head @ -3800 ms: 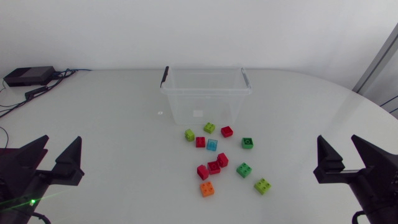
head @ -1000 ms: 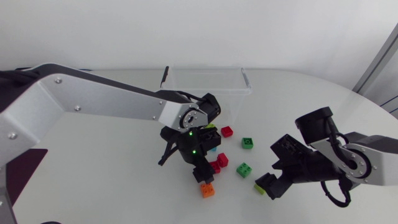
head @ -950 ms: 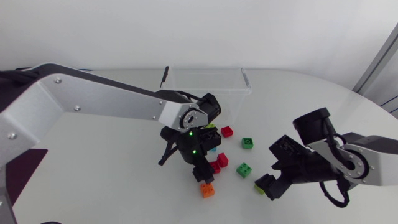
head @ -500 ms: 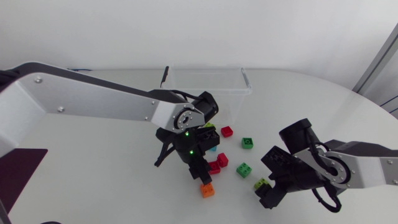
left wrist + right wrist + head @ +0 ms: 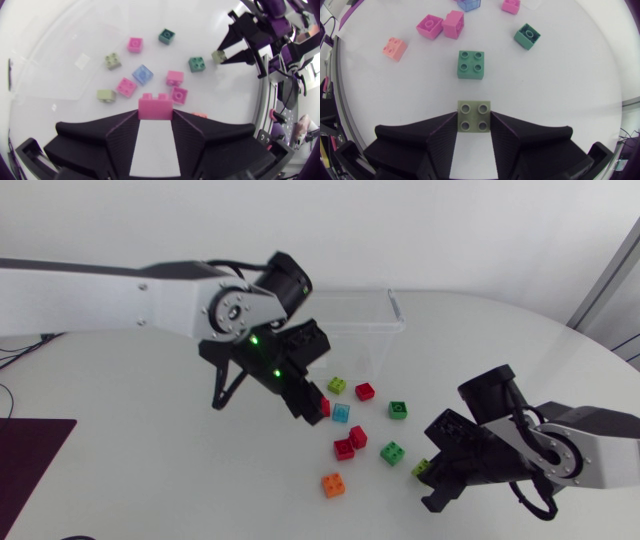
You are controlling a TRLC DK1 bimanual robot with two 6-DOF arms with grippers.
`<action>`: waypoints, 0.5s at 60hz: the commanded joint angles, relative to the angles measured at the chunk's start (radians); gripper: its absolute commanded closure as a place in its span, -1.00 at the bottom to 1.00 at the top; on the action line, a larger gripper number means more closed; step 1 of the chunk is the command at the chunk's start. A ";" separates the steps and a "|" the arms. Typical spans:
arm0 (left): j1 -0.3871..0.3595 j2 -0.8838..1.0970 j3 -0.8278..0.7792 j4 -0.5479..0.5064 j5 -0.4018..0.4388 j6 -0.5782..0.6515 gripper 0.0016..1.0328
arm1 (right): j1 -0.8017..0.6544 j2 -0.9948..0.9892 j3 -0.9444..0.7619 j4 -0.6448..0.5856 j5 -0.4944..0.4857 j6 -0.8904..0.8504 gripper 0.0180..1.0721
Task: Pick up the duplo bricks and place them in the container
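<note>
**Fig.: both arms loaded, bricks not yet in the container.**
Near to far: R gripper [image 5: 474, 125] is clamped on a lime brick [image 5: 474, 114] near the front of the table [image 5: 150, 380]. Its studs face the wrist cam; it is square, so no long axis. Beyond lie loose orange [image 5: 333, 484] and green [image 5: 392, 452] bricks. The L gripper [image 5: 155, 117] pinches a red brick [image 5: 155, 106] just short of the container [image 5: 395, 320]. Studs seem to point ahead of the jaws, wider side across them. Risk: tip-only holds, so a quick swing may shed a brick, and a low carry may clip the rim.
</note>
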 commanded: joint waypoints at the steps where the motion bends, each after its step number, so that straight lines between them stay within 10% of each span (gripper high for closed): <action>1: 0.040 -0.051 0.064 0.004 0.015 0.005 0.25 | 0.006 -0.035 0.026 -0.031 -0.008 0.003 0.47; 30: 0.215 0.030 0.194 0.264 0.050 -0.094 0.19 | -0.018 -0.063 0.267 -0.083 -0.053 0.055 0.47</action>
